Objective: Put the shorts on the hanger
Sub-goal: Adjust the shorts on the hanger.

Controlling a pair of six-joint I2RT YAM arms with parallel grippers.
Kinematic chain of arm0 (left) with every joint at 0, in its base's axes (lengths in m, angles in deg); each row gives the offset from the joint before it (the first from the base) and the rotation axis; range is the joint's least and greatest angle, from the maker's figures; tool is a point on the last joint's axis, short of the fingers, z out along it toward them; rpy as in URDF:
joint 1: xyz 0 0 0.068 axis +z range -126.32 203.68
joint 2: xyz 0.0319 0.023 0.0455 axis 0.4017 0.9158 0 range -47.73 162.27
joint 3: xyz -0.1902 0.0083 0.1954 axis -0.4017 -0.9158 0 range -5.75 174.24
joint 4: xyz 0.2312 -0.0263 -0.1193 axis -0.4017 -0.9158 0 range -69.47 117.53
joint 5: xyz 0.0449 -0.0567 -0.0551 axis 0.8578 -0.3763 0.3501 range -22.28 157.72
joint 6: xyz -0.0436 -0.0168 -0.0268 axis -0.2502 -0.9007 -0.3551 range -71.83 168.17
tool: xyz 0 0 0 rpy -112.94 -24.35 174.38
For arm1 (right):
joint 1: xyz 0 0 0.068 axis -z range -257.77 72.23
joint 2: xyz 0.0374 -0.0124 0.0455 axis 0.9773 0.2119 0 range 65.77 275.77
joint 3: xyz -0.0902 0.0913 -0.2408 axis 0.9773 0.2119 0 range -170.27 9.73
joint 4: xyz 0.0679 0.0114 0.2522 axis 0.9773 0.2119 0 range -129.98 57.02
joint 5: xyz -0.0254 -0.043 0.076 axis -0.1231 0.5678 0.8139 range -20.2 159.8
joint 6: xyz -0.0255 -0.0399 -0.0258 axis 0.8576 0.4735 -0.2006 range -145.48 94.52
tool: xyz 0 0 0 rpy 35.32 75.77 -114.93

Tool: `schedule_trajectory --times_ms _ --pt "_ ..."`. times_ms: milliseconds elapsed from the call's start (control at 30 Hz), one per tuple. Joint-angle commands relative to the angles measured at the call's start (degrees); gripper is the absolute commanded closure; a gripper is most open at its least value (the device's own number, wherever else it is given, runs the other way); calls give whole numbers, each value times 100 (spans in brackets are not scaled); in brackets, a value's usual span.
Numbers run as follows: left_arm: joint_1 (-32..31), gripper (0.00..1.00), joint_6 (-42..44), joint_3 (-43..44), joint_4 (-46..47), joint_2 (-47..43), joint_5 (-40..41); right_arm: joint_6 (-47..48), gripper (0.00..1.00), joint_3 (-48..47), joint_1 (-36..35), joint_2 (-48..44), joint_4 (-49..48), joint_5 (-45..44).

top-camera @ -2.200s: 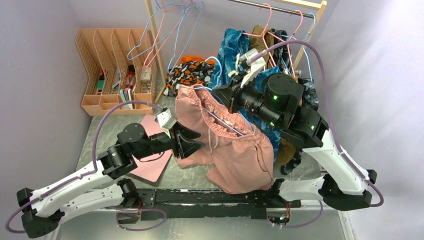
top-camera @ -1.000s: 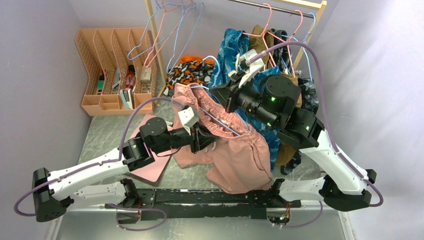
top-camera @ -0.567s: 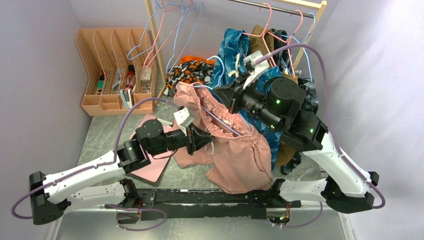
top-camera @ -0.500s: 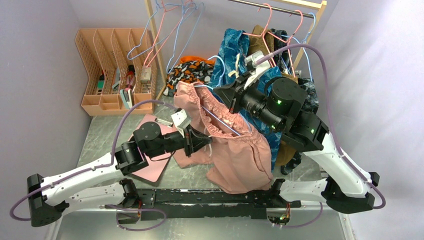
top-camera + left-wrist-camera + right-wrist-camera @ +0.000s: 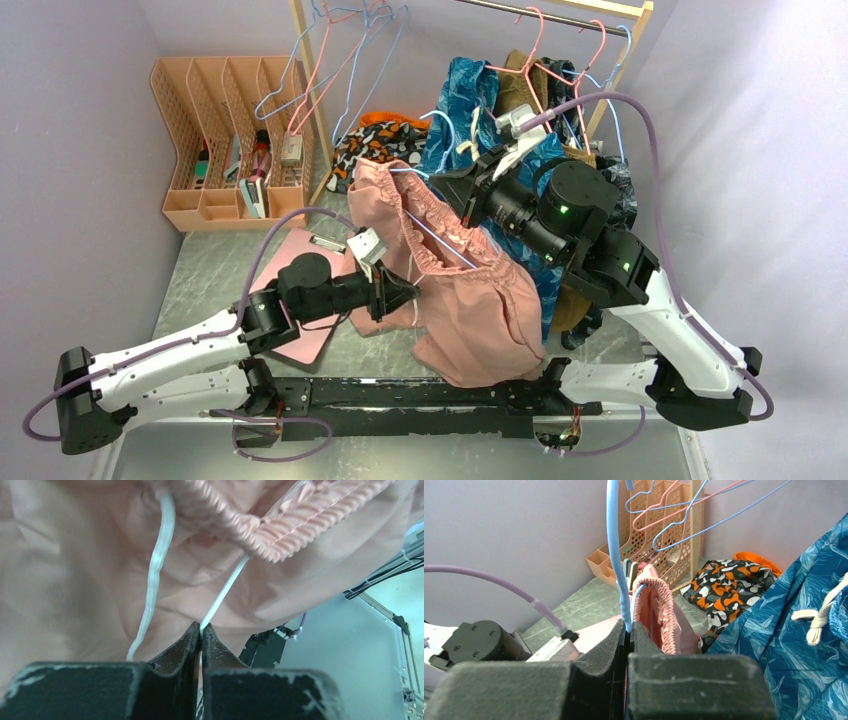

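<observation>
Top external: left arm (image 5: 200, 340) outstretched; seemingly pinching shorts (image 5: 485, 310).

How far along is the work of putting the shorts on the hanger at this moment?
Done, it seems: the shorts already hang over the hanger, which the right gripper holds. In hand: the left gripper pinches the white drawstring. Left: probably letting the string go and straightening the bunched fabric.
</observation>
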Motion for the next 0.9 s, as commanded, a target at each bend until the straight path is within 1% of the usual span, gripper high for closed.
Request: schedule_trajectory --times_ms 0,233,400,433,500,700,867 --pt "-20 93 -256 -298 -58 24 156 19 100 -83 0 -219 -495 -126" --pt "-21 93 -311 -549 -39 -63 215 13 100 -149 -4 -246 -533 -65" --pt "-20 93 -290 -527 130 -177 -11 5 100 -135 -3 -243 -491 -34" --pt "-20 92 -271 -478 114 -195 -31 -2 100 -135 3 -250 -487 -19" --pt "-20 84 -219 -342 39 -247 -48 -6 100 -140 -3 -251 -469 19" --pt "-20 51 -18 -137 -245 -530 -14 -6 100 -193 -5 -218 -373 67" --pt "-23 29 272 -51 -475 -908 112 -19 100 -184 4 -233 -337 98"
